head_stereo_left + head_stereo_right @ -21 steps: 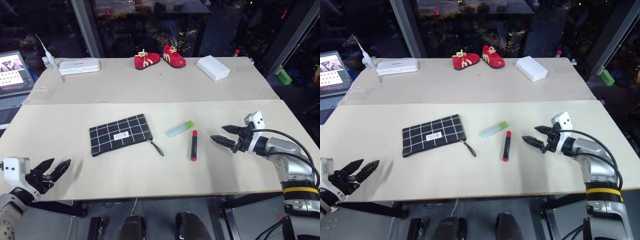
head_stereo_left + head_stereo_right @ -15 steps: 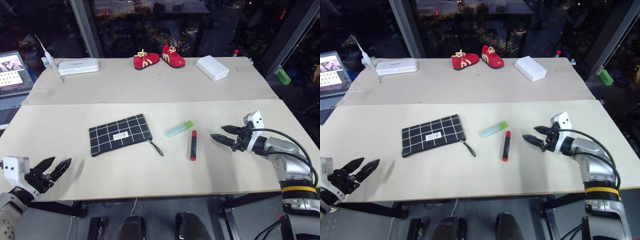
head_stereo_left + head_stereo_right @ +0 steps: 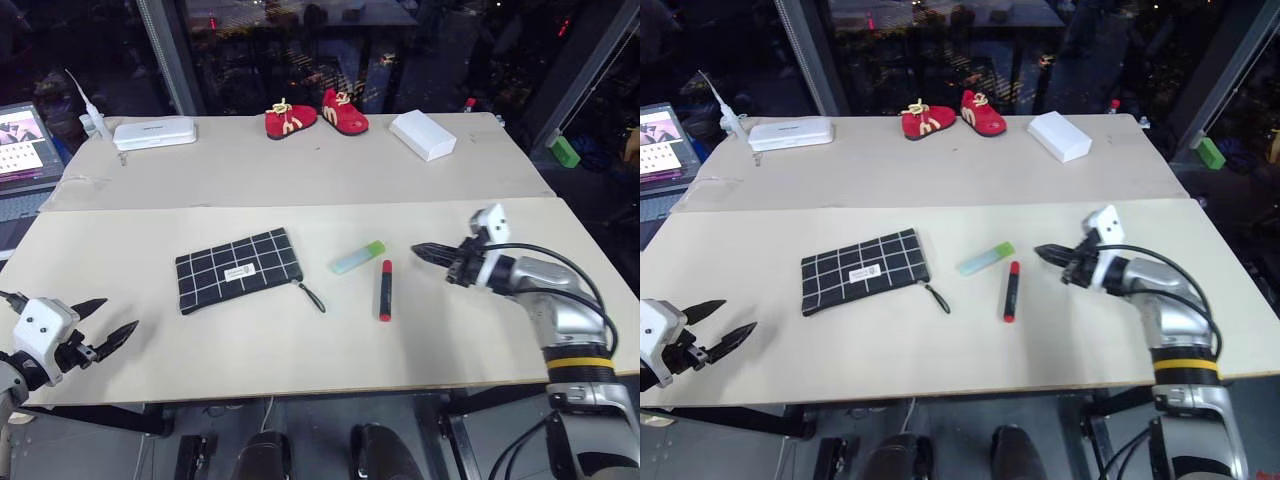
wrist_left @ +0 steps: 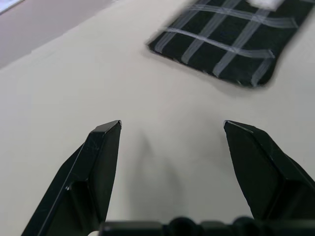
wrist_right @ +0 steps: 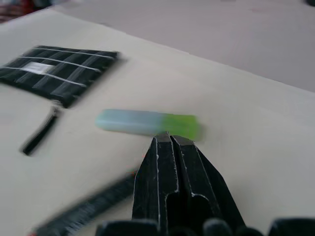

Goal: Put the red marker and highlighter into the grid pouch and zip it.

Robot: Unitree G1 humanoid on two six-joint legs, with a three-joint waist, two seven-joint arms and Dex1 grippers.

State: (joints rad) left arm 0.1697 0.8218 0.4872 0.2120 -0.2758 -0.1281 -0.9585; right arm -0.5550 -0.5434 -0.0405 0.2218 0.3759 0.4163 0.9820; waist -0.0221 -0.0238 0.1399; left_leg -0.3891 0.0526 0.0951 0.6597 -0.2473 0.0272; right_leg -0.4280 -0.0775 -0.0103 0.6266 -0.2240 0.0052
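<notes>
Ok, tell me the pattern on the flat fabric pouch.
Black fabric pouch with thin white grid lines; clearest in the left eye view.

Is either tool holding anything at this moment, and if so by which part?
Nothing is held. The right tool is shut empty; the left tool is open over bare table.

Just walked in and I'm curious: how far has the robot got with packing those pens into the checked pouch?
Nothing looks done yet. The red marker and the highlighter lie side by side on the table, apart from the grid pouch. The right gripper, shut and holding nothing, points toward the highlighter. The left gripper waits open near the table's edge. Left to do: load both pens and zip the pouch.
</notes>
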